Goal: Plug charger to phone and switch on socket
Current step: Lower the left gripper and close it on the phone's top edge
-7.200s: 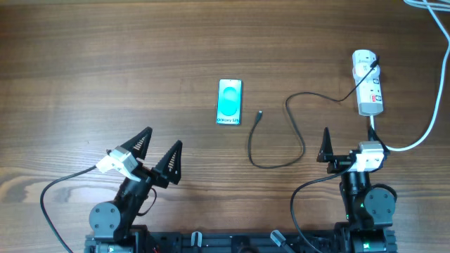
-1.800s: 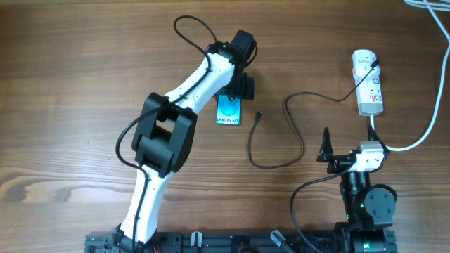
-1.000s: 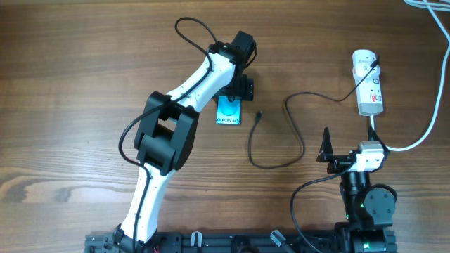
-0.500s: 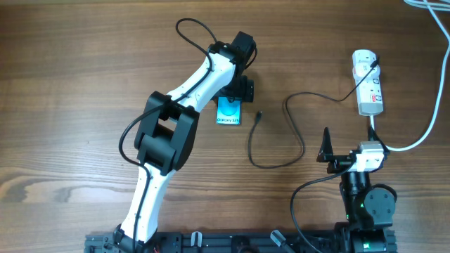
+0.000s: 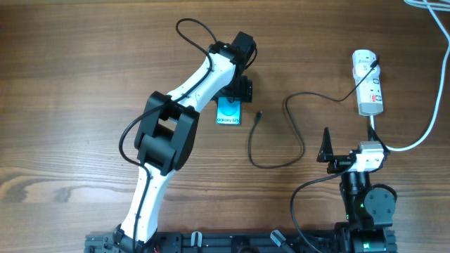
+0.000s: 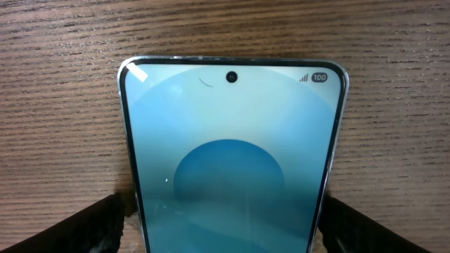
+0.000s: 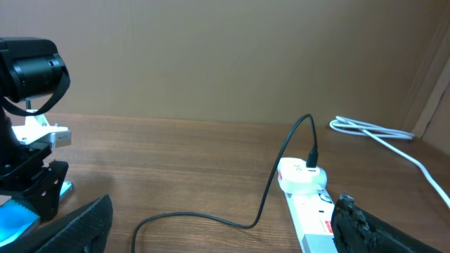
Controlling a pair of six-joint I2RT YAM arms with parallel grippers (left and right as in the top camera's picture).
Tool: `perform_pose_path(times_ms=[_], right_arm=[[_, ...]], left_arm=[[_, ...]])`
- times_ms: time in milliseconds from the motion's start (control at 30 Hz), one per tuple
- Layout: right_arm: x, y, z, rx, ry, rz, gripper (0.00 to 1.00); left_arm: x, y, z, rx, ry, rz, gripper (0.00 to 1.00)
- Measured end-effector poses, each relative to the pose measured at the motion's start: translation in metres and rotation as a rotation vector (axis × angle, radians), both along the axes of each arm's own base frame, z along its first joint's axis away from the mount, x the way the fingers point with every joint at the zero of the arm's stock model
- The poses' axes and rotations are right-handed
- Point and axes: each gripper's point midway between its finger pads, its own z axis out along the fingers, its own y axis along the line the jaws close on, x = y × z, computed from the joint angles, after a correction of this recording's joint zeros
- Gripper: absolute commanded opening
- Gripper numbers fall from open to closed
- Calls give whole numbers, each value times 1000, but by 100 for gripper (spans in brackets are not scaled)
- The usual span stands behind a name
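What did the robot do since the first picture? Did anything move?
The left arm swung out from its resting spot near the base to the phone. Its left claw now straddles the phone's sides; whether it squeezes, I cannot tell. Over the last couple of seconds almost nothing moved. The phone, charger, socket and open right claw stayed put.

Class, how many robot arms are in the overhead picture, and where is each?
2. The left arm reaches out to the phone; the right arm sits folded at its base, short of the socket.
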Motion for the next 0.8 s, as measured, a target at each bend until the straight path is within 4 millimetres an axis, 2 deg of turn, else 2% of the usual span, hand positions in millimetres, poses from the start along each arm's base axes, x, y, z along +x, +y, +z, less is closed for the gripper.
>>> perform_pose_path(times_ms=[800], right_arm=[[0, 0, 0, 0, 0, 0, 100]], left_arm=[[-1, 0, 0, -1, 5, 0, 76]])
